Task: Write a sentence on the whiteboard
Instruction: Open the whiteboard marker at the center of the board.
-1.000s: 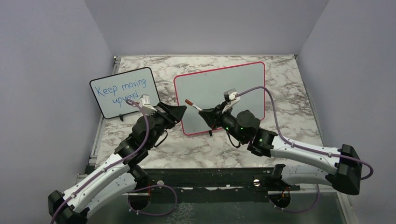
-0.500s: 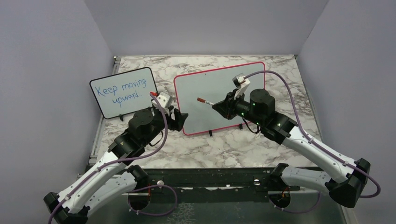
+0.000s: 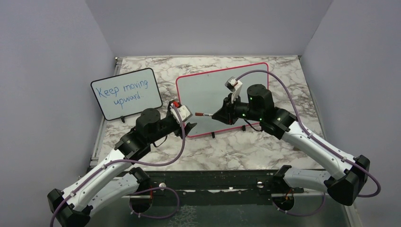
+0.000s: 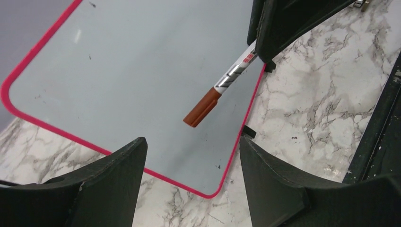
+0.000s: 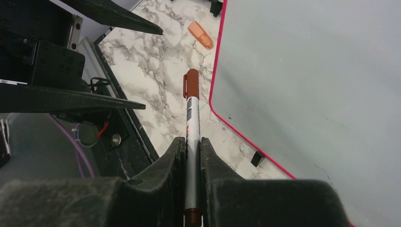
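Observation:
The whiteboard [image 3: 222, 92] with the red-pink frame stands tilted on the marble table, and its face is blank. No sentence shows on it. My right gripper [image 3: 218, 115] is shut on a grey marker [image 3: 204, 114] with a red-brown cap, held in front of the board's lower left part. The capped end [image 4: 202, 109] points at my left gripper [image 3: 188, 127], which is open and empty a short way off. In the right wrist view the marker [image 5: 192, 109] sticks out between the shut fingers [image 5: 175, 156]. In the left wrist view the board [image 4: 142, 71] fills the upper left.
A smaller black-framed board [image 3: 125, 92] with blue writing stands at the left. A small orange piece [image 5: 201, 34] lies on the marble [image 5: 156, 61] beside the whiteboard's edge. The table's dark front rail [image 3: 213, 177] runs below both arms.
My right gripper lifted the marker up and right, then swung it back left and down. My left gripper turned and moved down and right, to face the marker's cap.

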### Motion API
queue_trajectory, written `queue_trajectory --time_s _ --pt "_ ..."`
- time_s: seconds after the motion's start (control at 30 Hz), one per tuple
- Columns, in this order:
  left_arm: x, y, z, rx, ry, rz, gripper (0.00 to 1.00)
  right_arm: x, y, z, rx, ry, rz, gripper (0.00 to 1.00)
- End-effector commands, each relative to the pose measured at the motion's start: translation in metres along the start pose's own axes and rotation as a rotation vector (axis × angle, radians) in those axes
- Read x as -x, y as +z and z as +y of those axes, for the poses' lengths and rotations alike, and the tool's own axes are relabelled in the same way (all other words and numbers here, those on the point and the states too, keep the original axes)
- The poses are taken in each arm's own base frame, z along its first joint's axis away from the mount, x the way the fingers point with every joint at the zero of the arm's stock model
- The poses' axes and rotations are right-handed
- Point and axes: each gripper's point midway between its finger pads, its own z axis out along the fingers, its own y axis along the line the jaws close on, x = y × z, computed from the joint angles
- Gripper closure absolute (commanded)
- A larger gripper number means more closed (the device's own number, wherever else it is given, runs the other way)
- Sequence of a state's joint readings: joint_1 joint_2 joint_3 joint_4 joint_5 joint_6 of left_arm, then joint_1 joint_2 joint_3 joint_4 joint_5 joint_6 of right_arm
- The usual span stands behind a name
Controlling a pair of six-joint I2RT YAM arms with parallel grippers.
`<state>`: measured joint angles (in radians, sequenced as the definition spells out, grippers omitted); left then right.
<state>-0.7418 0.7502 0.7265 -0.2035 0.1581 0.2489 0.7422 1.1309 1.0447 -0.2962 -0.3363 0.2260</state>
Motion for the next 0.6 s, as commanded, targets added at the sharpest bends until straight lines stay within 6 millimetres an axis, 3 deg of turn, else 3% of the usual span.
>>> queue_trajectory --time_s 0.0,0.2,0.33,0.57 --pt "0.02 0.007 -0.017 -0.109 0.093 -0.129 0.28 0.006 -0.004 0.014 0.078 -0.018 0.002 0.99" --pt "0.014 0.015 -0.036 -0.231 0.14 -0.132 0.31 0.006 -0.006 0.029 0.164 -0.023 -0.002 0.99" --pt "0.013 0.017 -0.036 -0.241 0.189 -0.133 0.35 0.005 -0.005 0.032 0.18 -0.01 0.009 0.99" --pt "0.007 0.017 -0.032 -0.222 0.256 -0.13 0.54 0.005 -0.005 0.04 0.219 0.026 0.011 0.99"
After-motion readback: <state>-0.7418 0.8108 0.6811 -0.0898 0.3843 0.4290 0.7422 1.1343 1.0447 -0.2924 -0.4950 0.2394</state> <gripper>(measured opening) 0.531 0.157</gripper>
